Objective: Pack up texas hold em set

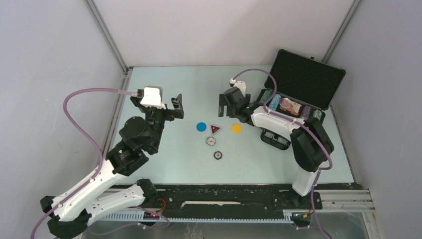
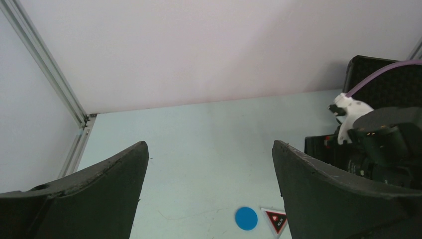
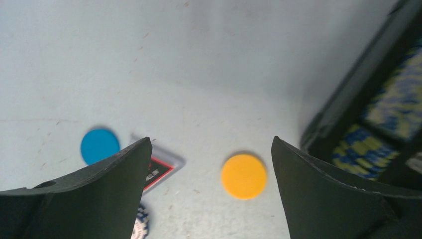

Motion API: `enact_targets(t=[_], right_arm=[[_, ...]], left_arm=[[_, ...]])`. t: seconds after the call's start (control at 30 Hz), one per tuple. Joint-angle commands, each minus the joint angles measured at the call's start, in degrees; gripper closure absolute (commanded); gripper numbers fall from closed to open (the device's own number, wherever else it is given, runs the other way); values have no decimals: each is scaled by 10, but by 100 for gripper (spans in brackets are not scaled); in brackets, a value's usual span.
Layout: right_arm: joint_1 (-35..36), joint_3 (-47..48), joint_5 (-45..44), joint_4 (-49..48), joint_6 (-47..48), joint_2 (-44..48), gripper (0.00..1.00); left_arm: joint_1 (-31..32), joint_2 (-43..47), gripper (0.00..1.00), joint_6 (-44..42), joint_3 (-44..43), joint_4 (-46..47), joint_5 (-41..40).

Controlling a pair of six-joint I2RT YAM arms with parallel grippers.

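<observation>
Robot test cell of a laboratory type. A pale blue surface point(image 1: 164, 82) is enclosed by plain white panels point(image 1: 219, 30) set in aluminium posts point(image 1: 109, 37). The left arm point(image 1: 99, 184) and right arm point(image 1: 308, 149) are bolted along its near edge beside a slotted rail point(image 1: 343, 201).

A flat round blue disc point(image 2: 246, 218) lies on the table, well below the left gripper's point(image 2: 209, 144) wide-spread fingers point(image 2: 99, 199) (red triangular tile point(image 2: 275, 220) just beside).

Right wrist view: chip rows point(image 3: 366, 149) smear into blur; red triangle point(image 3: 161, 170) half hidden behind a black finger point(image 3: 74, 204); striped chip point(image 3: 142, 225) cut off at the bottom edge.
</observation>
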State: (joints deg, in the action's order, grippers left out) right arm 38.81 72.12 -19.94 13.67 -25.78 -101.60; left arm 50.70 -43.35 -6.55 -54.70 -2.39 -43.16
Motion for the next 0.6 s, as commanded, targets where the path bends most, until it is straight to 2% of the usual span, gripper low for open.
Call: enact_targets(t=[0.0,0.07,0.23,0.33,0.47,0.57], right_arm=[[26,63,10,54,-49,-39,0],[43,77,-10,75,-61,-55,0],[61,101,16,79,-102,-87,0],[74,152,-32,138,-131,-120,0],[78,220,-10,200,-135,-174,0],[92,224,-29,207,-134,-184,0]], left_arm=[[-5,7,0,-5,-2,10,0],[-5,7,0,-3,-2,8,3],[-5,16,0,3,-3,7,9],[-5,16,0,1,-2,7,3],[-5,15,0,1,-2,6,6],[-5,12,0,2,-3,6,9]])
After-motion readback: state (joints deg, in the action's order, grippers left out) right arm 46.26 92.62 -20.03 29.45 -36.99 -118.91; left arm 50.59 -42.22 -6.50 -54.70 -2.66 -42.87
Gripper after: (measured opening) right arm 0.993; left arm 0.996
